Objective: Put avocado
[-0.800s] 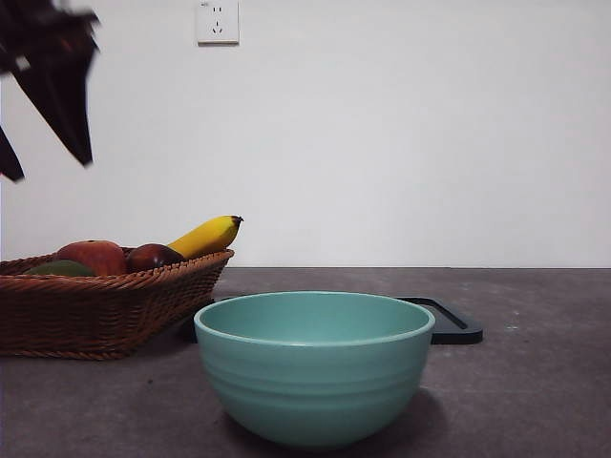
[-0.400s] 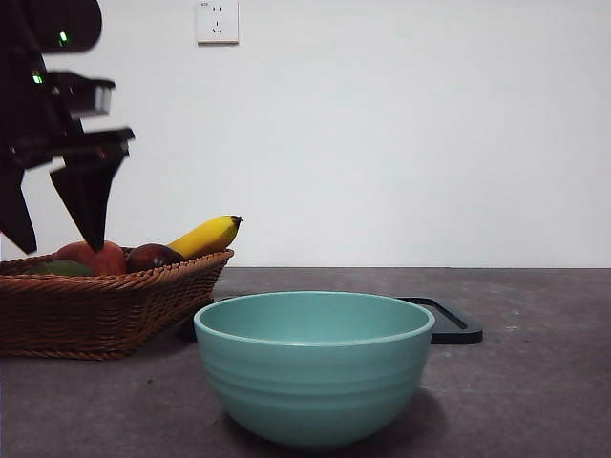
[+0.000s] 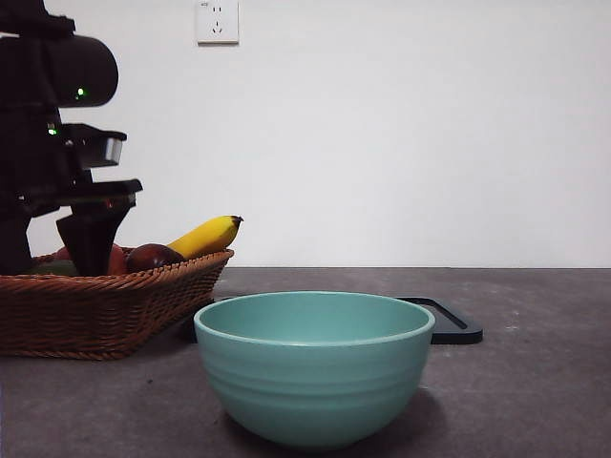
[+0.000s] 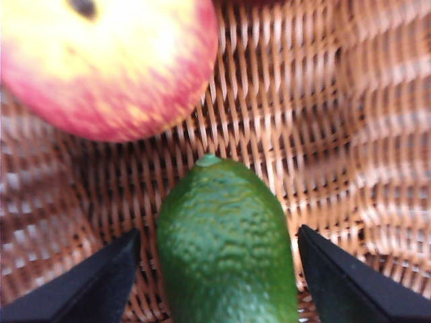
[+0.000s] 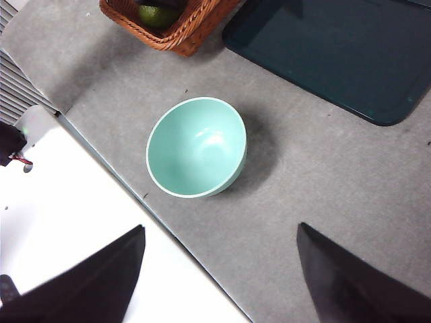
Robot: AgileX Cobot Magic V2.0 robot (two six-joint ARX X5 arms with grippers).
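Observation:
The avocado [image 4: 225, 242], dark green with a pebbled skin, lies on the floor of the woven basket [image 4: 303, 101] beside a red-yellow apple [image 4: 101, 60]. My left gripper [image 4: 217, 232] is open, one jaw on each side of the avocado without touching it. In the front view the left gripper [image 3: 52, 258] reaches down into the basket [image 3: 105, 305] at the far left and hides most of the fruit there. My right gripper [image 5: 221, 227] hangs open and empty high above the table, off to the side of the teal bowl [image 5: 196, 147]; the avocado [image 5: 158, 15] shows in the basket's corner.
A teal bowl [image 3: 315, 367] stands near the front centre. A flat dark tray [image 3: 449, 322] lies behind it to the right. A banana [image 3: 205, 236] and a dark red fruit [image 3: 153, 256] rest on the basket's right end. A wall socket [image 3: 217, 21] sits high on the wall.
The left arm has come down from the upper left corner into the basket, and its jaws now stand among the fruit. The bowl, tray and basket have not moved.

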